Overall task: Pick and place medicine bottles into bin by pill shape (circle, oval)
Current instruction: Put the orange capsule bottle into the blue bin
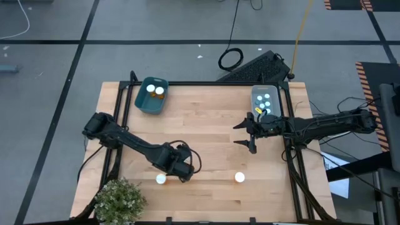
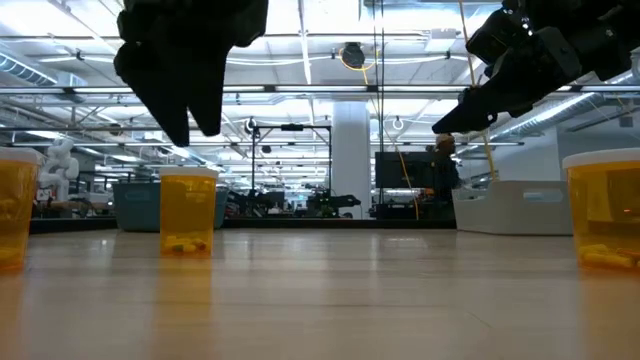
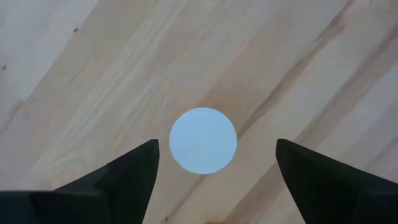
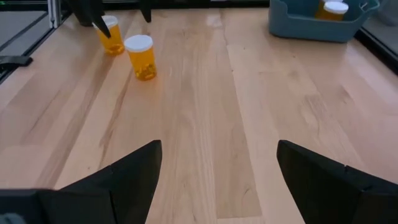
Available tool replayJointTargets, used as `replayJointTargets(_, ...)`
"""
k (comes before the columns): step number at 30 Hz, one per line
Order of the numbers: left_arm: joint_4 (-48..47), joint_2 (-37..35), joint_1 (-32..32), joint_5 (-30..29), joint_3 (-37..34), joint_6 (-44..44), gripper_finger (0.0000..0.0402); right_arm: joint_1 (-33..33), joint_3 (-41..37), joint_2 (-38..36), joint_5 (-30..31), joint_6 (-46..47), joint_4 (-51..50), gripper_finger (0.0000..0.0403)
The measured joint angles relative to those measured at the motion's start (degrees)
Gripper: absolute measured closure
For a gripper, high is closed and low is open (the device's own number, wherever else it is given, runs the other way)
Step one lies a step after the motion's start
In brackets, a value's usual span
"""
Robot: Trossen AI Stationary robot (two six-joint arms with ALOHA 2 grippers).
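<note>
Pale wooden table [image 1: 206, 125] carries three orange medicine bottles with round white caps [image 1: 161, 179]; above one of them, the left gripper [image 3: 214, 163] hovers, fingers spread wide, touching nothing. Right gripper [image 4: 217, 168] hangs open beside the white bin [image 1: 265, 100].

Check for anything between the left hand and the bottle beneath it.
Nothing visible. The left hand hangs open directly above the bottle, its white cap centred between the fingers, with mostly bare table around it.
</note>
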Motion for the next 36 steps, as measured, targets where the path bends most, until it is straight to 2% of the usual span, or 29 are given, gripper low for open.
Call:
replayJointTargets(14, 0.1, 5.3, 1.8, 2.7, -0.3, 3.1, 0.0117, -0.1, 0.0, 0.0, 0.2, -2.1, 3.4, 0.009)
replayJointTargets(25, 0.1, 5.4, 3.4, 5.3, -0.3, 5.6, 0.019, -0.1, 0.0, 0.0, 0.2, -2.9, 3.4, 0.009)
replayJointTargets(36, -1.4, 3.6, 4.6, 6.2, -0.2, 8.6, 0.0176, -0.1, 0.0, 0.0, 0.4, -3.2, 3.4, 0.009)
